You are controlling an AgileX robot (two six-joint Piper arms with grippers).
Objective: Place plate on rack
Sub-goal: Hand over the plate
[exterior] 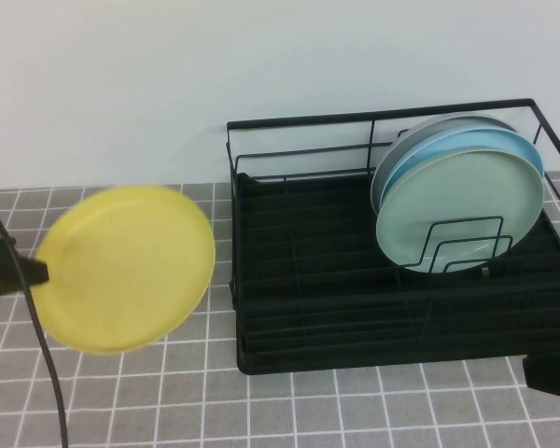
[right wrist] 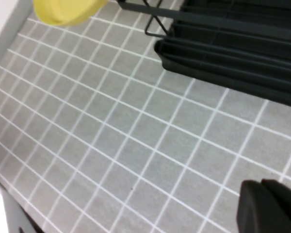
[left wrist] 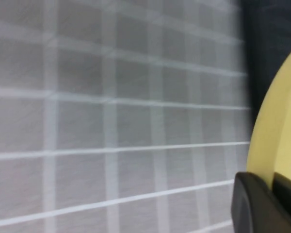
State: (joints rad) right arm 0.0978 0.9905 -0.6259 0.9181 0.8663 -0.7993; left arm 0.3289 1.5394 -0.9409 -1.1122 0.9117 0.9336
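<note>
left gripper (exterior: 28,273) at far left edge, clamped on the left rim of the plate (exterior: 123,268); plate held off the table, tilted, face up toward camera; rack (exterior: 289,271) lies to its right, just beside the plate's right rim; free divider slots sit in front of the stacked plates (exterior: 459,201); left arm nearer; right gripper (right wrist: 269,206) parked near right, fingers: cannot tell.

Matte yellow plate (exterior: 123,268), black wire rack (exterior: 373,280), matte grey tiles (exterior: 355,411).
</note>
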